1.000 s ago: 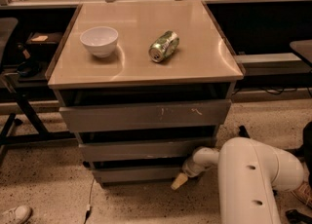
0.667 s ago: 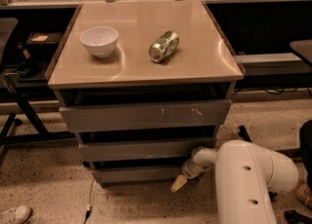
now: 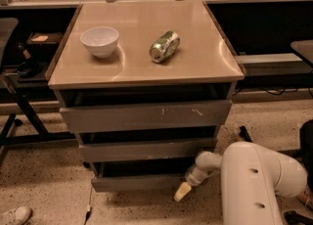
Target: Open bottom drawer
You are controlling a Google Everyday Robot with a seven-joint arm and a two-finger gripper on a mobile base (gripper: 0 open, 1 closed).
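The bottom drawer (image 3: 137, 182) is the lowest, narrowest grey front of the three-drawer cabinet; a dark gap shows above it. My gripper (image 3: 182, 191) sits at the drawer front's right end, low near the floor, at the end of my white arm (image 3: 254, 180) that reaches in from the right. Above it are the mid-sized grey front (image 3: 146, 149) and the tallest front with pale scratches (image 3: 146, 115).
On the tan cabinet top (image 3: 205, 62) stand a white bowl (image 3: 100, 40) and a green can (image 3: 164, 46) lying on its side. A dark chair frame (image 3: 19, 106) stands to the left. A shoe (image 3: 14, 215) lies at the bottom left on the speckled floor.
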